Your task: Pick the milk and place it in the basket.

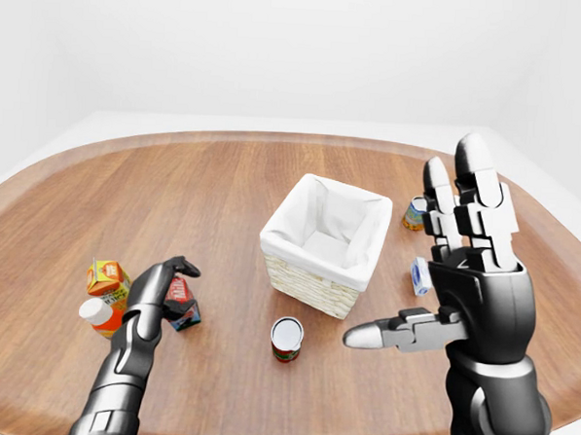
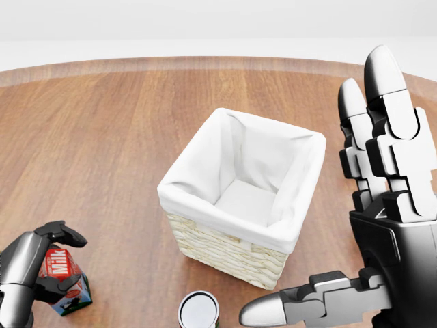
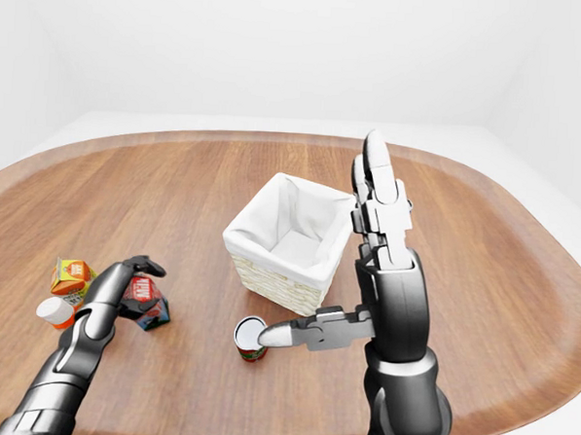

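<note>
Head view: left robot hand (image 2: 31, 270) is open around milk (image 2: 65, 280) beside basket (image 2: 235, 253)

Between the milk (image 2: 63, 279) and the basket (image 2: 225, 249) it's mostly bare wood, with just a can (image 1: 286, 338) standing below the basket's near corner, so there's a gap to its left. The orange carton (image 1: 107, 277) and a white-capped bottle (image 1: 99, 316) crowd the milk's left side. The raised right hand (image 1: 463, 275) blocks the basket's right side, and the basket's top is wide open.
</note>
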Controlling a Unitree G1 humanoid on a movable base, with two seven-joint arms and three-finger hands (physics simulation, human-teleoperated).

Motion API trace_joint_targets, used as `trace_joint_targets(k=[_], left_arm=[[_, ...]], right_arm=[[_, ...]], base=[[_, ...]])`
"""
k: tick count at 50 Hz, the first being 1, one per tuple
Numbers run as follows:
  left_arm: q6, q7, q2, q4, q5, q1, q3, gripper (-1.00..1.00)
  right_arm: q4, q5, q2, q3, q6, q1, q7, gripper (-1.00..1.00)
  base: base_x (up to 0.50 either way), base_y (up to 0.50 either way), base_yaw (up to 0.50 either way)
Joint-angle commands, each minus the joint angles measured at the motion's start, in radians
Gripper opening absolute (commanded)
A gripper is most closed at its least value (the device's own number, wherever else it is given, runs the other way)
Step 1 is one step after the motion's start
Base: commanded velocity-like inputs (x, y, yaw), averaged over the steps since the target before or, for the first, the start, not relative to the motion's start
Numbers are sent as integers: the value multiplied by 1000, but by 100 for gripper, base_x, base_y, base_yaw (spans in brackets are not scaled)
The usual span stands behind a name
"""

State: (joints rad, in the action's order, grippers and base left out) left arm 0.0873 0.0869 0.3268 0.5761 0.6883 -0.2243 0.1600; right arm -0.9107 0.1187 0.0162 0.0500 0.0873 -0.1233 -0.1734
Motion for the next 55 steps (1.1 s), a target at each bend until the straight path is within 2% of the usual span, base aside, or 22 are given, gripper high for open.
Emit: trace_joint_targets(k=[1,12,15,24,28,42,55], left_arm=[[0,-48,-7,88,-3,28,-48,-100],[0,-54,-7,85,13,41,-46,-100],[0,-79,-10,47,-10,45,-31,-100],[0,-112,-32,-156,-188,40,54,-100],[0,-104,-31,-192,-231,37,67,-100],[0,-158,-14,-303,-191,67,89,-100],[0,-162,-19,-340,-170,81,95,-100]], right_arm=[[-10,-8,0,-5,0,0,2,100],[-5,-8,0,-4,0,-2,3,100],[-13,-4,0,0,0,3,2,100],[-2,-2,0,7,0,-1,6,100],[8,-5,0,5,0,-9,6,100],[41,-1,0,15,0,-29,10,100],[35,-8,1,2,0,-22,8,100]], base=[[0,0,0],[0,0,0],[0,0,0],[0,0,0],[0,0,0],[0,0,0],[0,0,0]])
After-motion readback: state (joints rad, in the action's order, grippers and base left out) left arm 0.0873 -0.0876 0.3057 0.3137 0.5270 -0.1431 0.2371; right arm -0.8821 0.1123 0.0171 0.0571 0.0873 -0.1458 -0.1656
